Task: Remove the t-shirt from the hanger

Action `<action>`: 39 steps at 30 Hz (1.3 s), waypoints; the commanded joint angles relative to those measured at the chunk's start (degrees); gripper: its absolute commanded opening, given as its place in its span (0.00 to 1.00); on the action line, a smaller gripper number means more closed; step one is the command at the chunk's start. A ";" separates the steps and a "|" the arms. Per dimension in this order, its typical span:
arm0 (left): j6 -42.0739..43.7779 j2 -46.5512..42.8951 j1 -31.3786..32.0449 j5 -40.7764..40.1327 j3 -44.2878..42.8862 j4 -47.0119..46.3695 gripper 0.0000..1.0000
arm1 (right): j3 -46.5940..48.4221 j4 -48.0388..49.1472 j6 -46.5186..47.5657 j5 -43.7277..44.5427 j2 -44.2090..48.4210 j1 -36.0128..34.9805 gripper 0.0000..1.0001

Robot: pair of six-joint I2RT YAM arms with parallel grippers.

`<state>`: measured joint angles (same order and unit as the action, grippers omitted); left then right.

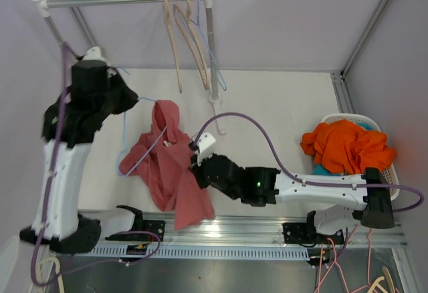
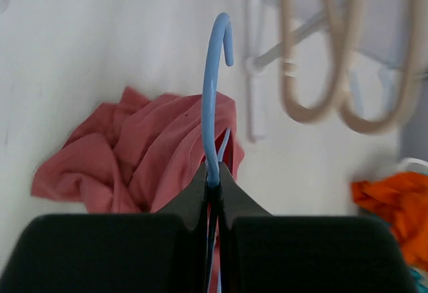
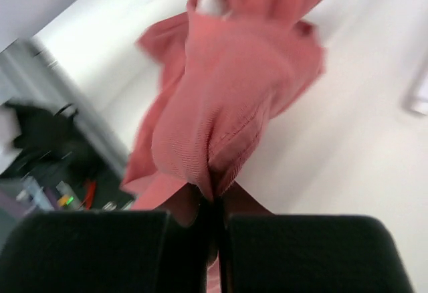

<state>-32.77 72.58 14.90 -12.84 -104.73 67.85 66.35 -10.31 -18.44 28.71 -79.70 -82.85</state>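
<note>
A pink-red t-shirt [image 1: 170,166] hangs crumpled on a thin light-blue hanger [image 1: 124,139] above the white table. My left gripper [image 1: 130,99] is shut on the hanger; in the left wrist view the blue hook [image 2: 211,92] rises straight out of the left gripper [image 2: 213,179], with the t-shirt [image 2: 134,152] bunched behind it. My right gripper [image 1: 197,166] is at the shirt's right side. In the right wrist view the right gripper [image 3: 215,196] is shut on a fold of the t-shirt [image 3: 227,92]. Most of the hanger's frame shows outside the cloth.
A clothes rail [image 1: 120,0] crosses the back, with several bare wooden hangers [image 1: 190,39] near its right post [image 1: 212,59]. At the right stands a white basket [image 1: 391,172] holding an orange garment [image 1: 344,144]. A metal rail runs along the near table edge.
</note>
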 commanded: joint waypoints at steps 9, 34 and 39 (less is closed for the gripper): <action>3.50 -26.51 0.31 26.01 8.81 -1.93 0.01 | 0.98 -13.33 -13.72 9.24 4.63 17.36 0.00; 10.36 -4.92 -11.82 15.75 -2.77 -13.37 0.01 | 77.18 -20.37 24.58 -0.26 -3.71 60.00 0.00; 11.59 7.90 -13.31 15.12 -17.95 -11.95 0.01 | 65.96 -21.59 23.98 14.25 4.00 63.77 0.00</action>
<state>-22.98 76.71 3.05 2.07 -115.57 57.71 136.64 -31.22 3.88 33.23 -80.23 -21.10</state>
